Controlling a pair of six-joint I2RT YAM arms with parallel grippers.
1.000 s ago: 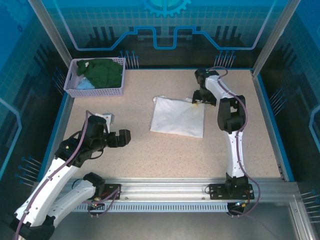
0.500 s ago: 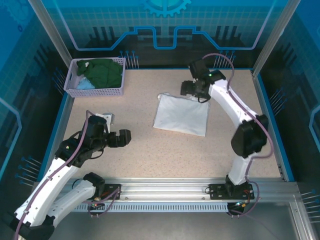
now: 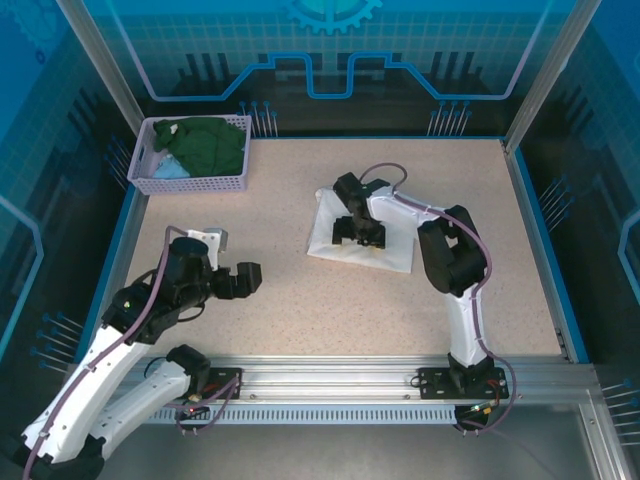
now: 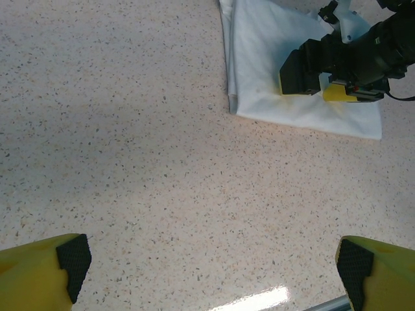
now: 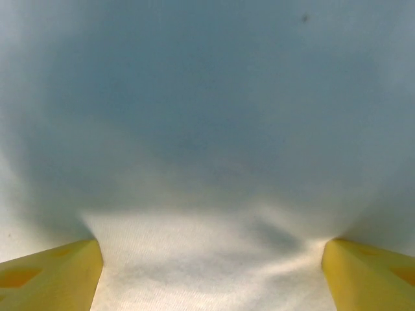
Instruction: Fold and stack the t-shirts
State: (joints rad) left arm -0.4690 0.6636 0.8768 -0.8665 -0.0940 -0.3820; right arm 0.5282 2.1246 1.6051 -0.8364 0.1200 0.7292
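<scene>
Speckled table (image 3: 300, 320) carries a lavender basket (image 3: 190, 184) at its far left corner, holding a dark green t-shirt (image 3: 212, 145) and a light blue t-shirt (image 3: 170, 170). Nearer, the left gripper (image 3: 245, 278) hangs over bare tabletop, jaws wide apart. In the middle lies the folded white t-shirt (image 3: 392, 252), with the right gripper (image 3: 358, 238) pressed down on it, fingers spread and clasping nothing.

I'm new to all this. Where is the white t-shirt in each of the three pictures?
Top external: the white t-shirt lies mid-table, right of centre, under the right end effector.
Left wrist: upper right, on the speckled table.
Right wrist: close up, between the yellow fingers.
Shared landmark: the right end effector, open over the shirt.
</scene>
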